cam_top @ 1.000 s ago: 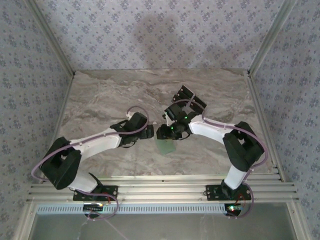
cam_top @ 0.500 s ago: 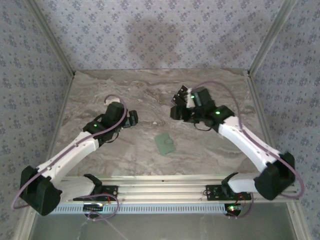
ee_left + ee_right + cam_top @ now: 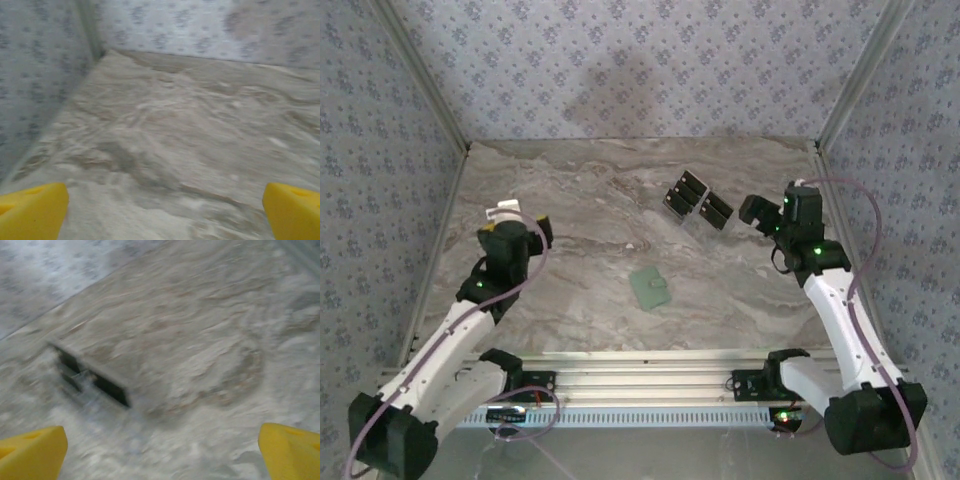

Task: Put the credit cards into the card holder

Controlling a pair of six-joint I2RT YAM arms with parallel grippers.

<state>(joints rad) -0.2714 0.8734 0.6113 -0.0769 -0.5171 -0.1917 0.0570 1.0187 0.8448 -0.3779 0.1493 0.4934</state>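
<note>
Card holder [image 3: 649, 288] lies flat on the counter [image 3: 570, 200], near-centre, btwn the two arms and touching nothing; can't tell if it's folded shut or laid open. L tool [image 3: 512, 228] is left of it at mid-depth, spread wide w/ nothing in it; in its wrist view the yellow pads [image 3: 32, 207] sit at opposite corners over bare marble. R tool [image 3: 760, 210] is further back on the right, near the credit cards [image 3: 700, 198] but not touching them. It's also spread wide and empty, and its wrist view has the cards blurred, ahead and left of the pads.

Step in hand, as I read it: R tool draws back, away from the cards. To take a card well later:
- swing left so one card sits btwn the pads
- take the outermost card
- cards are thin and stand propped in a clear rack, so come in tilted and pinch across the short side
- L tool prob needed at the holder to pin it or open it, else it'll skid when a card pushes in

Count, near to far: 1 card holder; 2 tools; black cards look like 2, side by side, but not sure
</note>
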